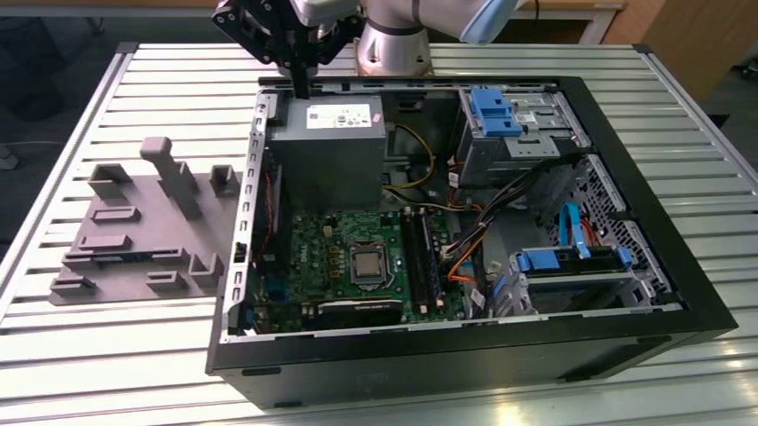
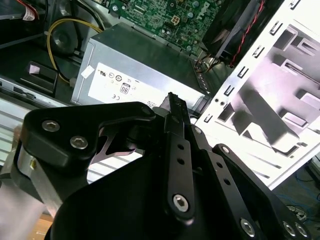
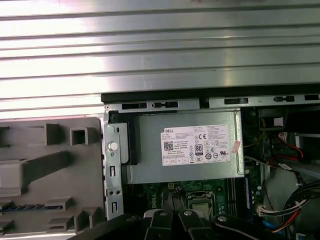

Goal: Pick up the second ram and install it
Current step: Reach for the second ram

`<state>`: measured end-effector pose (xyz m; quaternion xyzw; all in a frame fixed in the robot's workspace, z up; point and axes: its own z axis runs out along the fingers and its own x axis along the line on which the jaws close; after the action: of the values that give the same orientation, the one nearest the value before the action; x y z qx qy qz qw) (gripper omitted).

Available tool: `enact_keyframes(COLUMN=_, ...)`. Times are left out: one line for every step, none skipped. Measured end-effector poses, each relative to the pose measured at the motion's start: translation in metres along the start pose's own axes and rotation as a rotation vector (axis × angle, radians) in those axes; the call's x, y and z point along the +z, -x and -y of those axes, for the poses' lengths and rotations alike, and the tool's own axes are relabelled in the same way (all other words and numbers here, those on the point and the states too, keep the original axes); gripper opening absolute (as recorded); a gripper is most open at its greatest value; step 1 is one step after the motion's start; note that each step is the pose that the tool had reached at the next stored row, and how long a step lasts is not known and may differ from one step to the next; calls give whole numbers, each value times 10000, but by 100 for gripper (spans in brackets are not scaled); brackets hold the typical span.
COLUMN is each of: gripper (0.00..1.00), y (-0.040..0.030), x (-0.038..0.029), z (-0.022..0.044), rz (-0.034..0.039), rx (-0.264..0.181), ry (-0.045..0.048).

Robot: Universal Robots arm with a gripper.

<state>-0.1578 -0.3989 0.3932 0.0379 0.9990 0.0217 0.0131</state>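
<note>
The second ram point(image 1: 122, 258) is a thin dark blue-green stick lying flat in a slot of the grey holder point(image 1: 142, 226) at the exterior view's left, beside the open computer case. In the first wrist view the ram point(image 3: 26, 206) shows as a bluish strip in the holder point(image 3: 50, 170). My gripper point(image 1: 302, 89) hangs over the case's far wall, just above the far end of the grey power supply point(image 1: 326, 146). Its fingers look shut with nothing between them. In the second wrist view the gripper point(image 2: 174, 100) points at the power supply point(image 2: 135, 75). The ram lies well away from the gripper.
The black case point(image 1: 474, 355) lies open on a slatted metal table point(image 1: 142, 80). Inside are the green motherboard point(image 1: 319, 253) with long black memory slots point(image 1: 423, 257), bundled cables point(image 1: 468, 244) and blue drive brackets point(image 1: 492, 111). The arm's base point(image 1: 391, 49) stands behind the case.
</note>
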Motion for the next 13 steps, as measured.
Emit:
enact_keyframes(gripper=11, y=-3, x=0, z=0, rz=0, rx=0, ry=0)
enact_keyframes(gripper=11, y=-7, x=0, z=1, rz=0, rx=-1, ry=0)
enact_keyframes(gripper=11, y=-11, x=0, z=1, rz=0, rx=0, ry=0)
enact_keyframes(gripper=11, y=-15, x=0, z=1, rz=0, rx=0, ry=0)
enact_keyframes(gripper=11, y=-19, x=0, z=2, rz=0, rx=0, ry=0)
enact_keyframes(gripper=11, y=-23, x=0, z=2, rz=0, rx=0, ry=0)
enact_keyframes(gripper=11, y=-28, x=-1, z=2, rz=0, rx=0, ry=0)
enact_keyframes(gripper=11, y=-33, x=-1, z=3, rz=0, rx=0, ry=0)
enact_keyframes(gripper=11, y=-39, x=-1, z=3, rz=1, rx=0, ry=0)
enact_keyframes(gripper=11, y=-45, x=-1, z=4, rz=0, rx=0, ry=0)
enact_keyframes(gripper=11, y=-51, x=-1, z=4, rz=0, rx=-1, ry=0)
enact_keyframes(gripper=11, y=-57, x=-1, z=5, rz=0, rx=-1, ry=0)
enact_keyframes(gripper=11, y=-63, x=-2, z=5, rz=0, rx=0, ry=-1)
